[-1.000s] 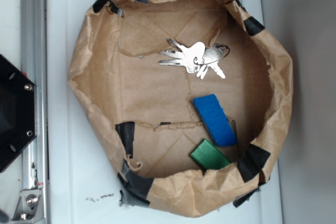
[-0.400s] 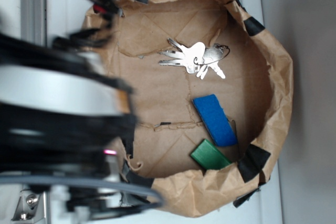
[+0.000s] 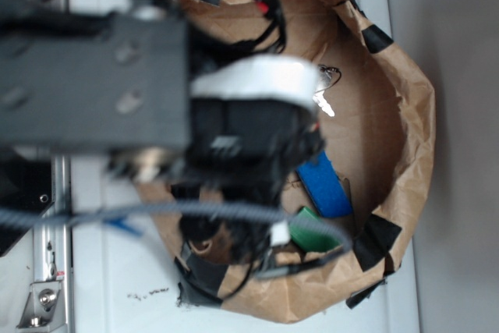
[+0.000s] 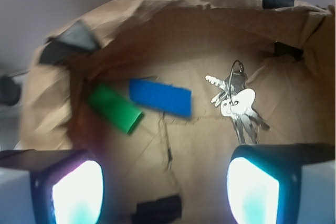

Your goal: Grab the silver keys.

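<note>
The silver keys (image 4: 237, 102) lie fanned on a thin wire ring on the brown paper floor of the bowl, right of centre in the wrist view. In the exterior view the arm hides most of them; only a key tip and the ring (image 3: 324, 97) show. My gripper (image 4: 165, 192) hangs above the paper floor, open, with nothing between its two glowing pads (image 4: 77, 192). The keys sit ahead of the right pad, apart from it.
A brown paper bowl (image 3: 417, 138) with black tape patches rings the objects. A blue rectangular block (image 4: 160, 97) and a green block (image 4: 114, 108) lie left of the keys. The arm (image 3: 156, 91) covers the bowl's left half in the exterior view.
The arm swung in from the left and now reaches over the bowl, covering most of the keys in the exterior view. The keys and blocks have not moved.
</note>
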